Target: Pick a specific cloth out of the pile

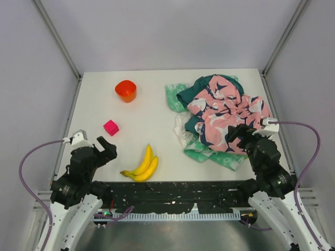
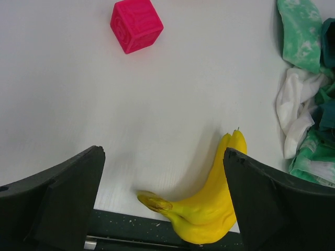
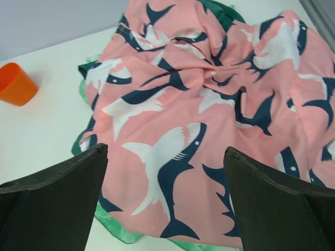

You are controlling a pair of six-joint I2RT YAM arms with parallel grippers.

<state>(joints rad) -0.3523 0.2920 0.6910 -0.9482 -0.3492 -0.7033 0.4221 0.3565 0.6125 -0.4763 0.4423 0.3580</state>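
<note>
The pile (image 1: 225,112) lies at the right of the table. On top is a pink cloth with navy and white sharks (image 3: 209,104). A dark teal cloth (image 1: 191,95), a mint-green patterned cloth (image 1: 175,94) and a white cloth (image 2: 296,104) stick out at its edges. No plain lime-green cloth shows; it is hidden or out of view. My right gripper (image 1: 239,132) is open and empty just above the near part of the pink cloth (image 3: 166,149). My left gripper (image 1: 106,147) is open and empty above the bare table left of the pile (image 2: 163,151).
A pair of yellow bananas (image 1: 142,164) lies near the front edge, between my arms, and shows in the left wrist view (image 2: 214,198). A pink cube (image 1: 111,127) sits ahead of my left gripper. An orange cup (image 1: 126,91) stands at the back left.
</note>
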